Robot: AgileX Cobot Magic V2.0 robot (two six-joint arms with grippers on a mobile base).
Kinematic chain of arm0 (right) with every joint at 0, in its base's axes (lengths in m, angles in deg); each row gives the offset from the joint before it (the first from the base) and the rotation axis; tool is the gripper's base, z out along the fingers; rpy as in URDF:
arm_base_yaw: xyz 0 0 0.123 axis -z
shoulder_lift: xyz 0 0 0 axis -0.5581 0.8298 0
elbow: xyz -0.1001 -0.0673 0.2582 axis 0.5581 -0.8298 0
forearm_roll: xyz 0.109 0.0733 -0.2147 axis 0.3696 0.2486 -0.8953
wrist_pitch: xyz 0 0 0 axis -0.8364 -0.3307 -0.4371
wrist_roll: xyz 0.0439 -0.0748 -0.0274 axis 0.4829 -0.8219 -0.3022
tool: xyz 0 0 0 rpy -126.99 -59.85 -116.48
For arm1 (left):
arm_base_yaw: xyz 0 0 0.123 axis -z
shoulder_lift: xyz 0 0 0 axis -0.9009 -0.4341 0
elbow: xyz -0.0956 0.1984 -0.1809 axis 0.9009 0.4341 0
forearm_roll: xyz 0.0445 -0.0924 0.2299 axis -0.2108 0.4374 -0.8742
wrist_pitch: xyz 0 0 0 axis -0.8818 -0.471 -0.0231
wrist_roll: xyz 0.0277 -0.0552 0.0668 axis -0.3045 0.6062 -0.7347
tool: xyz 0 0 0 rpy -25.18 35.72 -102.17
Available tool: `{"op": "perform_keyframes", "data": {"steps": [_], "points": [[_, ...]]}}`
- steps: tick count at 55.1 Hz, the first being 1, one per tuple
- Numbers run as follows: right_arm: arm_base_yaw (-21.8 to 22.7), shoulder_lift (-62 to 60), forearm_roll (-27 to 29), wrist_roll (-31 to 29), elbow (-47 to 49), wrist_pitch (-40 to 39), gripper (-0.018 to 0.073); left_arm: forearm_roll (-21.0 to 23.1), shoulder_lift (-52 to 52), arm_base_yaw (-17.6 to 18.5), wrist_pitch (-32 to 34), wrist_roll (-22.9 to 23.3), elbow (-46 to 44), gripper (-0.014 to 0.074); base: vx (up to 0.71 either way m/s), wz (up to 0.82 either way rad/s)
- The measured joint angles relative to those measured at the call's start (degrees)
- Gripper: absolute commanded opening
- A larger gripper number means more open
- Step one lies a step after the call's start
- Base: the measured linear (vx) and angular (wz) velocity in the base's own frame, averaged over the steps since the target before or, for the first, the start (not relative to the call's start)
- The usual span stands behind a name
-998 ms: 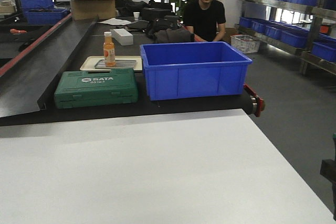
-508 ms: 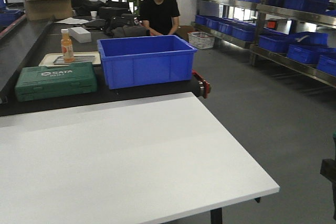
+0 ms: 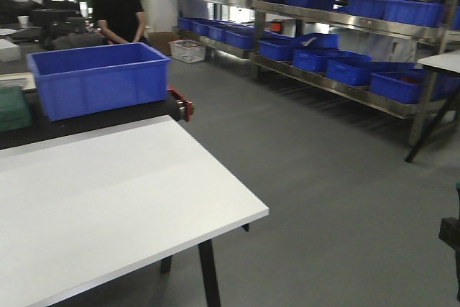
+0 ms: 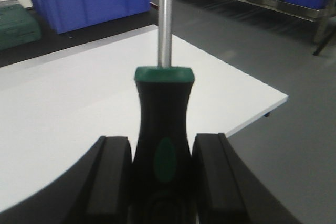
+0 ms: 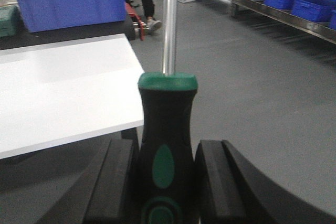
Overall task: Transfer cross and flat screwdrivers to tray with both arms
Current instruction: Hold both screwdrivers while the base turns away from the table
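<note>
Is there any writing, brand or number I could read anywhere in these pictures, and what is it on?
None can be read in any view.
green case: any label too blurred.
left screwdriver and right screwdriver: green patches only, no lettering.
blue bin: plain sides, no label seen.

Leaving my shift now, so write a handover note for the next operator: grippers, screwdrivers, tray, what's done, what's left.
Left gripper: shut on the first screwdriver by its handle, with the white table ahead.
Right gripper: shut on the second screwdriver by its handle.
Tips are out of frame, so cross or flat cannot be told.
Tray: edge just in view at far left, by the green case.
Done: both picked up.
Left: reach the tray and set both in it.
</note>
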Motion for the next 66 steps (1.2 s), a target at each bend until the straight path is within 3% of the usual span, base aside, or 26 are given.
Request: {"op": "perform_keyframes", "data": {"steps": [28, 66], "points": [[0.00, 0.00, -0.01, 0.00, 0.00, 0.00, -0.0008, 0.02, 0.00, 0.00, 0.00, 0.00, 0.00, 0.0000, -0.05, -0.61], [0.00, 0.00, -0.06, 0.00, 0.00, 0.05, -0.0008, 0.02, 0.00, 0.00, 0.00, 0.00, 0.00, 0.0000, 0.21, -0.28]]}}
